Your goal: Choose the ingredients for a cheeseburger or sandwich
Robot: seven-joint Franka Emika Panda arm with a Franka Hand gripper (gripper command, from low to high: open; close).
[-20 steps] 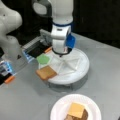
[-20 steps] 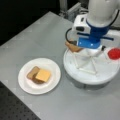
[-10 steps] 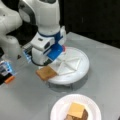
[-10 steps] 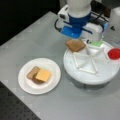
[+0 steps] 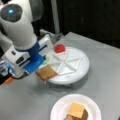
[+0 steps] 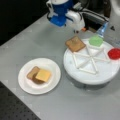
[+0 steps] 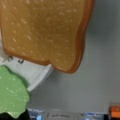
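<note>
Obstacles I see: divided tray (image 6: pixel 82 75), white plate (image 6: pixel 25 82); bare counter (image 6: pixel 37 40) between them lets my claw pass.

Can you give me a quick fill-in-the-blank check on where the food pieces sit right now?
1. The yellow cheese square lies on the stack on the round white ____.
2. The tan toast slice lies at the rim of the white divided ____.
3. The red disc and the ____ leaf piece also sit on that tray.

Missing: plate; tray; green
</note>
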